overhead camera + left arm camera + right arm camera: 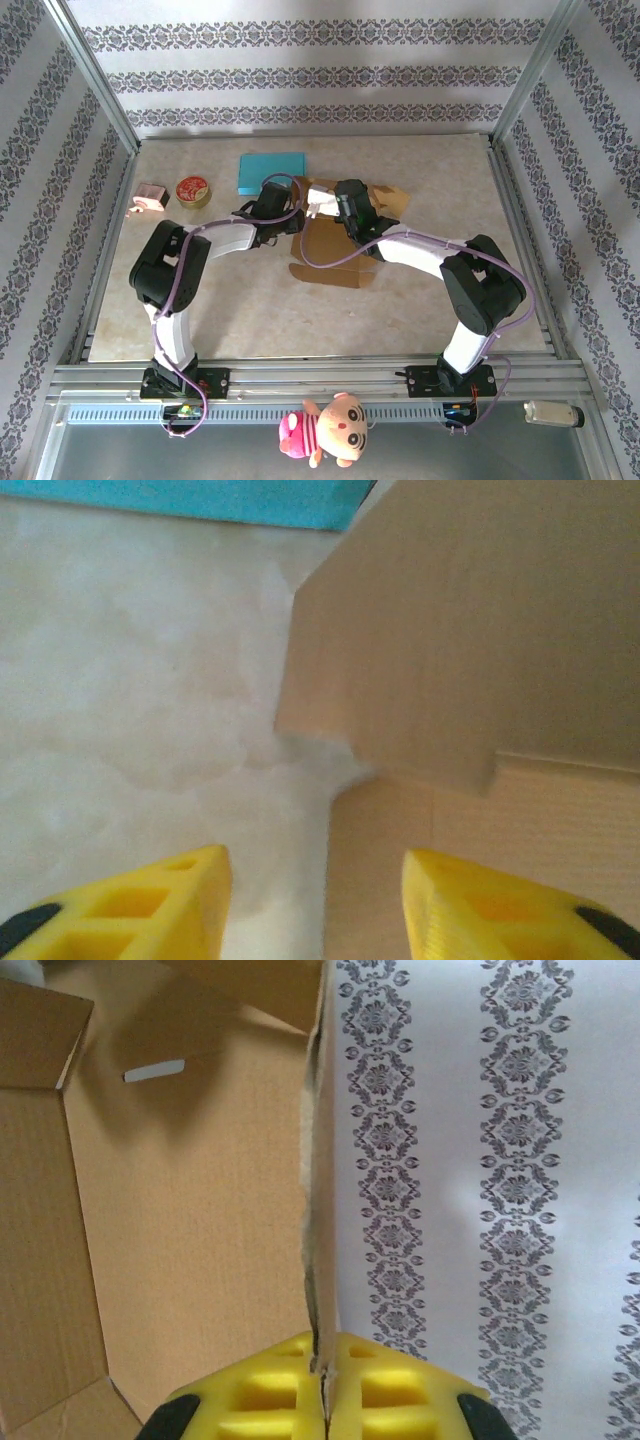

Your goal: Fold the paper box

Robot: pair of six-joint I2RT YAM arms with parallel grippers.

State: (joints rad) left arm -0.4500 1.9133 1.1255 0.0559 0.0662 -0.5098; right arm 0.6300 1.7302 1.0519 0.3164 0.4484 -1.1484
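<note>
Centrally in the overhead view sits the paper box. Your right gripper clamps the edge of a raised wall, probably to steady it. Your left gripper, jaws parted and empty, hovers beside a flap.

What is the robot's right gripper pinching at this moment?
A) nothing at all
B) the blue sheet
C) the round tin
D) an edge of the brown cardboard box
D: in the right wrist view, the right gripper has its jaws closed tight on the thin edge of a panel of the cardboard box.
</note>
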